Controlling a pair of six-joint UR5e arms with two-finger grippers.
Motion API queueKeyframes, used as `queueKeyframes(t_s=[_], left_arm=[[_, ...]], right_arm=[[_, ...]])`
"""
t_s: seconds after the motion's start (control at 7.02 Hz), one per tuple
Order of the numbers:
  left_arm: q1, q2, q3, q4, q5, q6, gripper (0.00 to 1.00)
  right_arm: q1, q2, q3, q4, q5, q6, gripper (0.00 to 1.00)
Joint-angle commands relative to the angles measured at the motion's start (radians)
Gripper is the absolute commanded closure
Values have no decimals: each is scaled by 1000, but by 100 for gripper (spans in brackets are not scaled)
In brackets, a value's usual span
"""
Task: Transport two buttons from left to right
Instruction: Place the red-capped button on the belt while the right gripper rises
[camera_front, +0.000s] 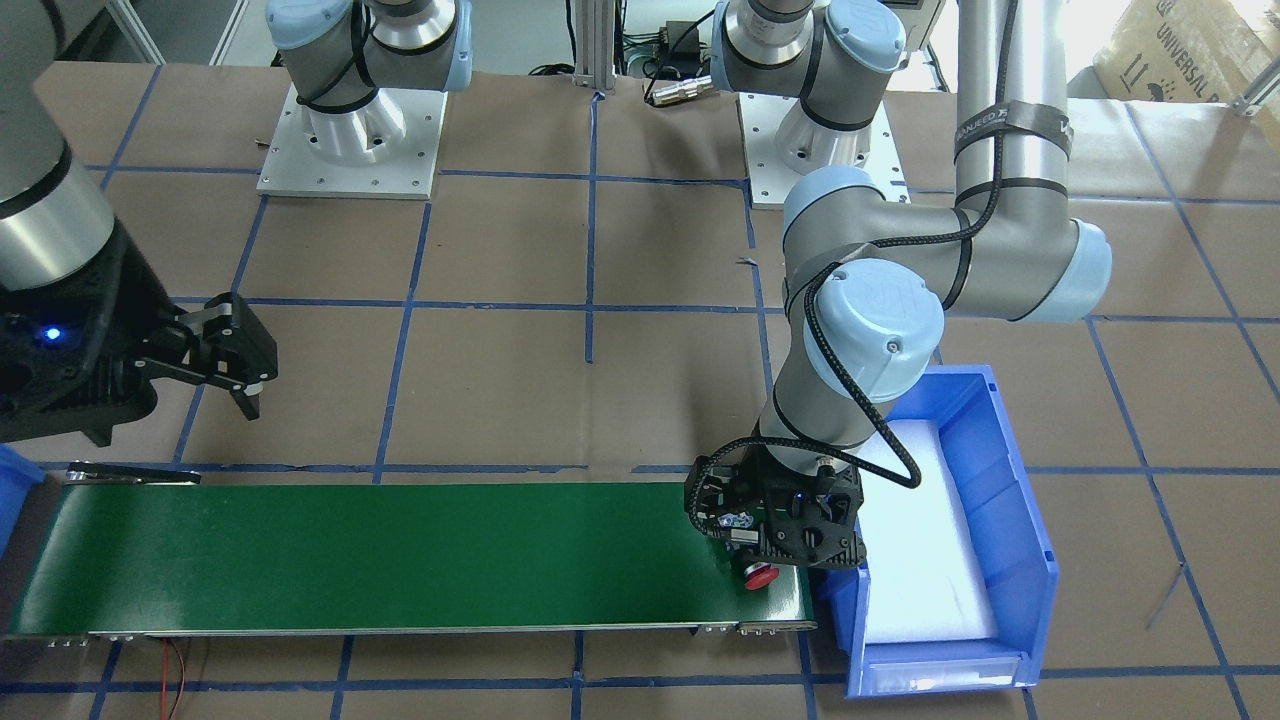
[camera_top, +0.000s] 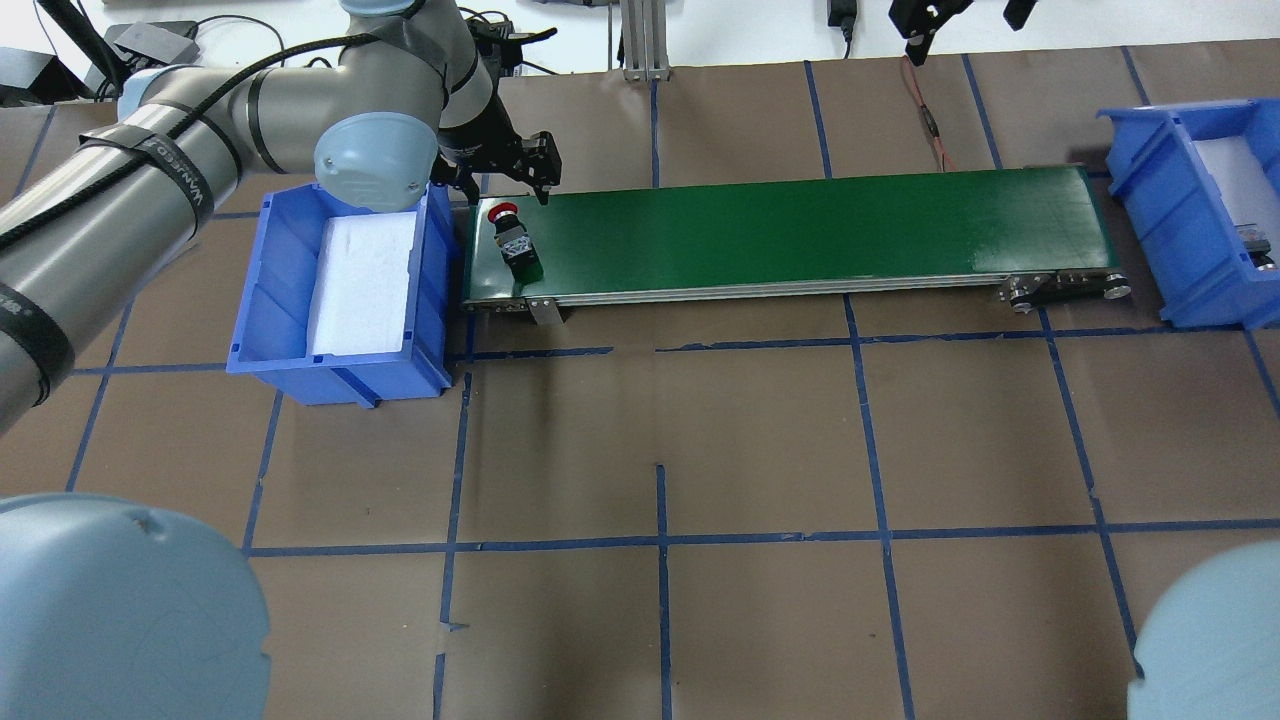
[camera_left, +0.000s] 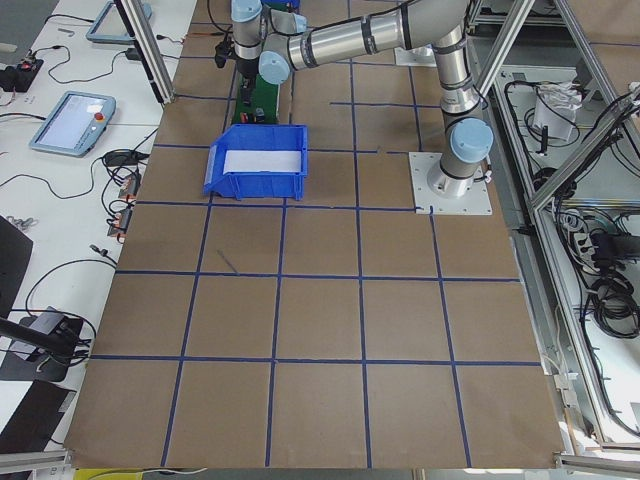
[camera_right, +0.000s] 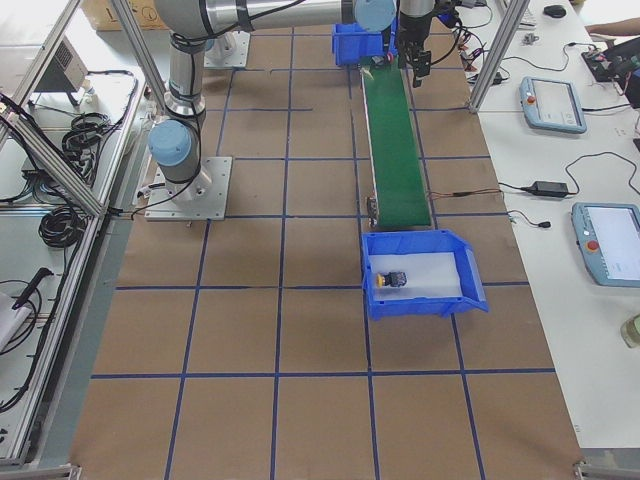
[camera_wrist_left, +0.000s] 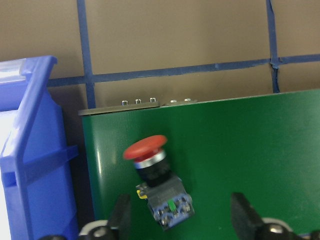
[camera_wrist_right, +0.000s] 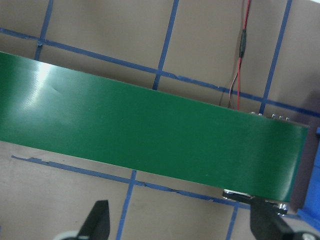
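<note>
Buttons are what we look for, and we see two. The red button (camera_wrist_left: 156, 172) lies on its side on the green belt (camera_top: 800, 230), at the belt's left end. Its red cap points away from the robot, and its grey block points back toward it. Just beside that end of the belt stands the left blue bin (camera_top: 265, 290) with a white pad (camera_top: 360, 280) inside.

We see the left gripper (camera_top: 505, 185) hanging right over the red button. Its two fingers (camera_wrist_left: 120, 215) are wide apart, one on each side of the button. In the wrist view there is a gap between each finger and the button, so it holds nothing.

The yellow button (camera_right: 393, 280) sits in the right blue bin (camera_right: 470, 275), on the white pad there. That bin stands at the belt's right end.

We see the right gripper (camera_wrist_right: 181, 224) up in the air near the right end of the belt. Its fingers are spread apart too, and nothing is between them.
</note>
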Motion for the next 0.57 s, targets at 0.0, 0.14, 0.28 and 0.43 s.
queueKeyframes(t_s=[0.0, 0.14, 0.28, 0.43], left_arm=[[13, 30, 11, -21, 42, 27, 0], [25, 50, 20, -50, 45, 61, 0], [72, 75, 12, -118, 55, 154, 0], [123, 95, -3, -160, 59, 275, 0]], right_arm=[[13, -83, 125, -31, 7, 114, 0], [13, -90, 144, -36, 7, 117, 0], [11, -85, 146, -29, 4, 173, 1], [2, -82, 146, -13, 1, 201, 1]])
